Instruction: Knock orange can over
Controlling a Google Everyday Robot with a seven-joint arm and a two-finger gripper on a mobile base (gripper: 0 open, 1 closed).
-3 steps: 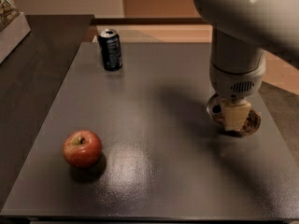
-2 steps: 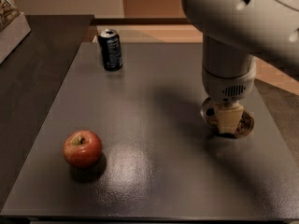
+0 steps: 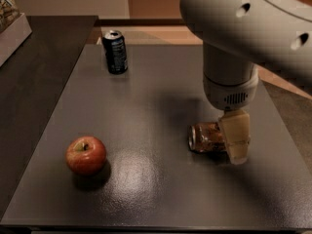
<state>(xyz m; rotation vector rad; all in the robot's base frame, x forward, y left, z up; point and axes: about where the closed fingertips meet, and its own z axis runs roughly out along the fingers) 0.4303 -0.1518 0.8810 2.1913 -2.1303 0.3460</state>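
Observation:
The orange can point(image 3: 205, 137) lies on its side on the dark table point(image 3: 146, 106), right of centre, its silver top facing left. My gripper point(image 3: 236, 138) hangs from the big white arm point(image 3: 243, 38) directly at the can's right end, touching or just over it. One pale finger point(image 3: 235, 135) shows in front of the can and hides the can's right part.
A dark blue can point(image 3: 115, 51) stands upright at the back left of the table. A red apple point(image 3: 86, 155) sits at the front left. A white box point(image 3: 12, 30) is on the darker counter at far left. The table's right edge runs close behind the arm.
The orange can, end-on to the camera at the gripper before, now lies on its side with its top pointing left. The arm has moved left and nearer to the camera.

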